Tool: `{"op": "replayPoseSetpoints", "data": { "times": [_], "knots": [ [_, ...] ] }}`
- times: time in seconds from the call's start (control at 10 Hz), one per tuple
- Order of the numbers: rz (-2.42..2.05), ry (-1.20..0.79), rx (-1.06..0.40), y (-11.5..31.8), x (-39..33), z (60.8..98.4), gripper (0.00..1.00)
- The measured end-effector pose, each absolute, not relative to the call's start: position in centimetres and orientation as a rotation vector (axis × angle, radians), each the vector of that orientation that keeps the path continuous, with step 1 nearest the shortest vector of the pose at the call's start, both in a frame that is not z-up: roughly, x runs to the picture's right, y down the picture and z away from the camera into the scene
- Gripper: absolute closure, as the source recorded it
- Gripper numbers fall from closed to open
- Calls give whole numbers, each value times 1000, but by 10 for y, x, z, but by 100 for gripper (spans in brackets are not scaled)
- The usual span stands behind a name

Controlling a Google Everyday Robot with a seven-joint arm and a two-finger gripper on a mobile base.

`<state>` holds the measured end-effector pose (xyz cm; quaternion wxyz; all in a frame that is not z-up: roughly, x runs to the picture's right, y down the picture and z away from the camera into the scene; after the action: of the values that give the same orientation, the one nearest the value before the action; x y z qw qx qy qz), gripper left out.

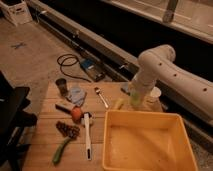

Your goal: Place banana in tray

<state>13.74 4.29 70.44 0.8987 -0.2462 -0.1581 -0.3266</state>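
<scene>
The banana (118,103), small and pale yellow, lies on the wooden table just behind the far left rim of the tray (145,115). The tray is a large deep yellow bin at the front right with nothing visible inside. My gripper (134,98) hangs from the white arm (155,62) just right of the banana, at the tray's far edge. It overlaps an upright yellow-green cup (136,100). The banana is not held.
A spoon (101,96), blue cloth (76,94), dark cup (61,85), orange (76,114), white-handled tool (87,134), brown cluster (68,129) and green vegetable (61,150) lie on the table's left half. A white cup (154,93) stands behind the tray. A black chair (12,120) stands at the left.
</scene>
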Motion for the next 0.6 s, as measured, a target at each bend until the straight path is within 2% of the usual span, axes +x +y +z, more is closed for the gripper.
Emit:
{"op": "replayPoseSetpoints", "data": {
  "times": [0.1,0.6],
  "knots": [
    [-704,-341,-503,43,122,706,35],
    [-717,-317,-493,42,132,704,35]
  ]
}}
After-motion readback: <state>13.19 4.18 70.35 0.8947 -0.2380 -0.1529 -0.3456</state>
